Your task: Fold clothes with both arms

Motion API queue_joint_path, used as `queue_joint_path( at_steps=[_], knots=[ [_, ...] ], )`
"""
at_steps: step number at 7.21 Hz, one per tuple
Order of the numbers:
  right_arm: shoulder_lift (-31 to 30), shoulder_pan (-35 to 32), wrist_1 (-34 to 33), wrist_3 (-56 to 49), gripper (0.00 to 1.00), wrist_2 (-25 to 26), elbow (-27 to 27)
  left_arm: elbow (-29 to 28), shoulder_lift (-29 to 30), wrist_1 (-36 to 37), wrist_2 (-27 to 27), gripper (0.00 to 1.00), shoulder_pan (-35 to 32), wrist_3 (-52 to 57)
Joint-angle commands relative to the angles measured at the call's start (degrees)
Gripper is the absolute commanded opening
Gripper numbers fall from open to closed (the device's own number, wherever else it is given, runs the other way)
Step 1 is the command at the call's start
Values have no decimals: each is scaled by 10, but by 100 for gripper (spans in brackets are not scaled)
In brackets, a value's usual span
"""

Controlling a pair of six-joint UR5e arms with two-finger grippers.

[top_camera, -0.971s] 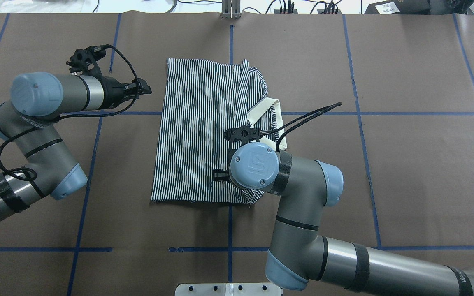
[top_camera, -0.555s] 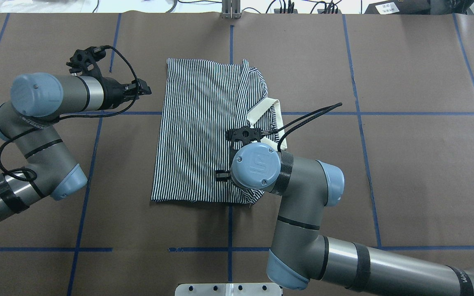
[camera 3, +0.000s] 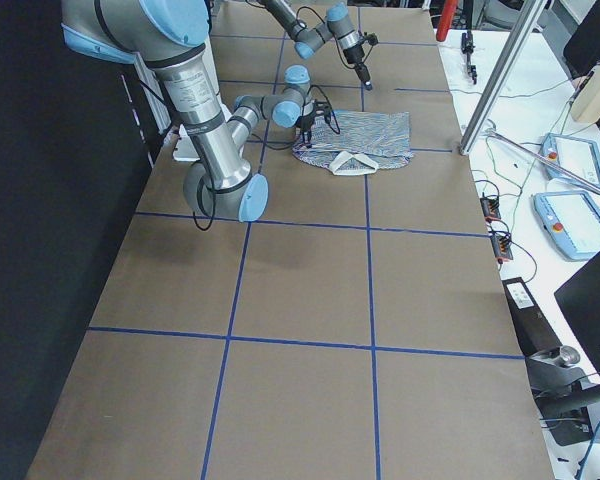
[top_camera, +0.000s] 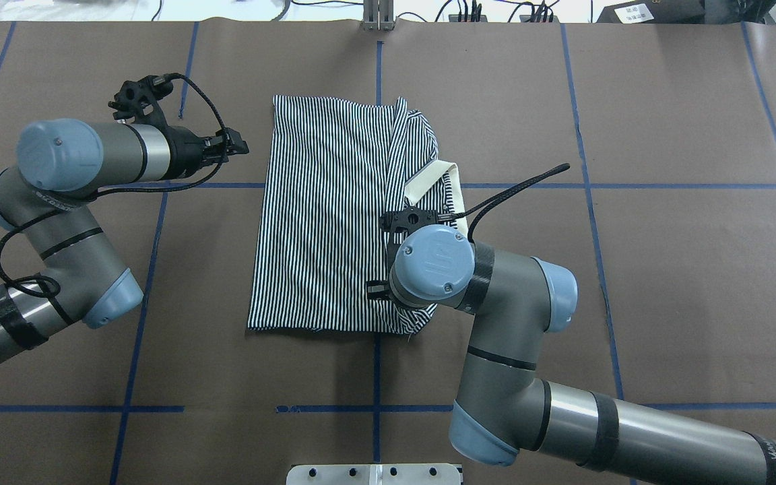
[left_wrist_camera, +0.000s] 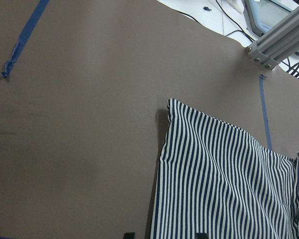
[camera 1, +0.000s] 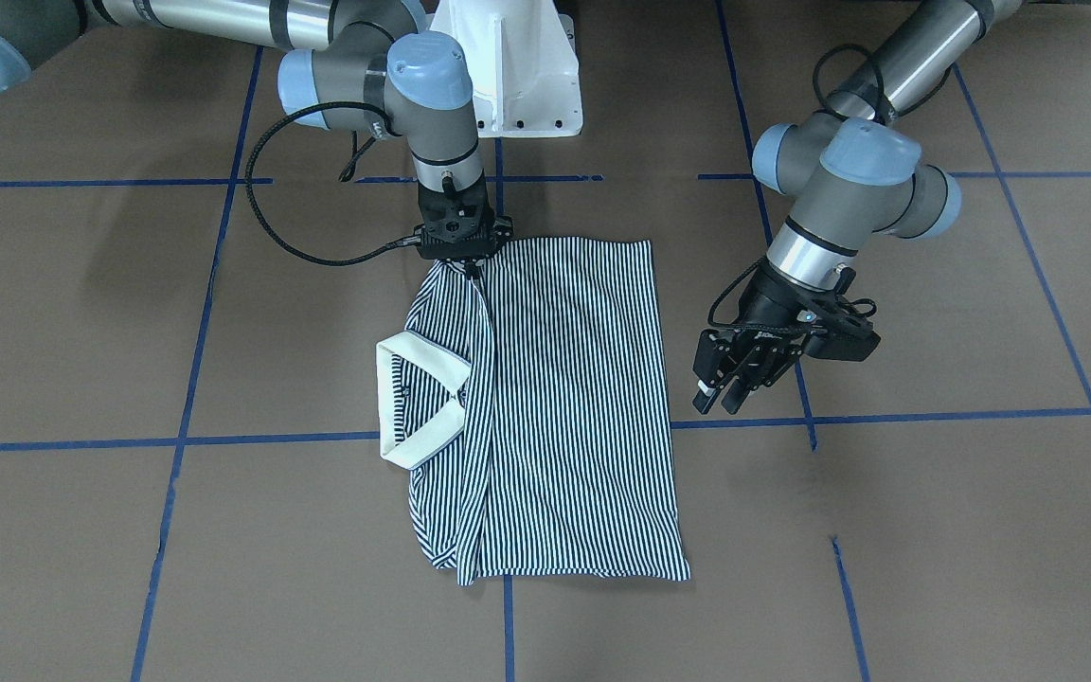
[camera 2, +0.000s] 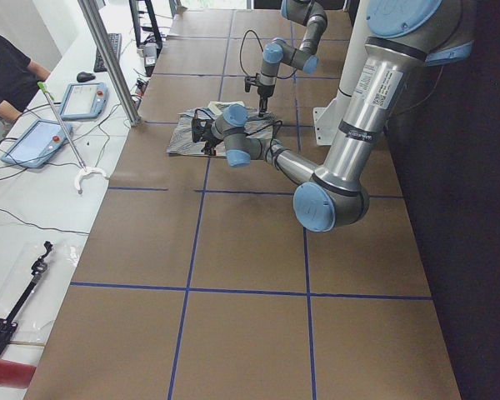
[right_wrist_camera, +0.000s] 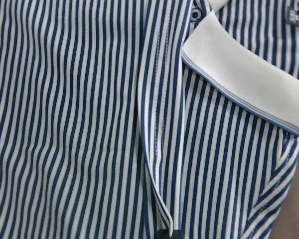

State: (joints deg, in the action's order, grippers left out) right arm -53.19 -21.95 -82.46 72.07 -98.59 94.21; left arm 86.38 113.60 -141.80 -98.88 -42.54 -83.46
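Now right end effector pinches the polo shirt fold (left end effector gapes, empty).

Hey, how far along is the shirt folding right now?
Done: the polo shirt lies folded lengthwise into a narrow panel, with its collar showing on one long side. In hand: the right gripper is down at the shirt's robot-side edge, jaws seemingly pinched on a fold. The left gripper hangs open beside the shirt, off the fabric. Left: the crosswise fold.
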Motion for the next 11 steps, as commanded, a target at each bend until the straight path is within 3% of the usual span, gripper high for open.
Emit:
queue_joint_path(
  at_steps=[1, 3, 4, 8, 10, 11],
  knots=[
    [-42, -11, -1, -19, 0, -16, 40, 6, 0, 0, 0, 51, 0, -7],
    [-48, -9, -1, -11, 0, -11, 42, 11, 0, 2, 1, 51, 0, -14],
    [-48, -6, -2, -7, 99, -5, 42, 12, 0, 2, 1, 51, 0, -15],
    [-37, -19, -3, -16, 100, -2, 44, 8, 0, 2, 0, 51, 1, -15],
    [-18, 1, -6, -18, 100, 23, 36, 8, 0, 2, 1, 51, 4, -15],
    [-3, 8, -7, -15, 77, 30, 23, 7, 0, 2, 1, 51, 4, -15]
  ],
)
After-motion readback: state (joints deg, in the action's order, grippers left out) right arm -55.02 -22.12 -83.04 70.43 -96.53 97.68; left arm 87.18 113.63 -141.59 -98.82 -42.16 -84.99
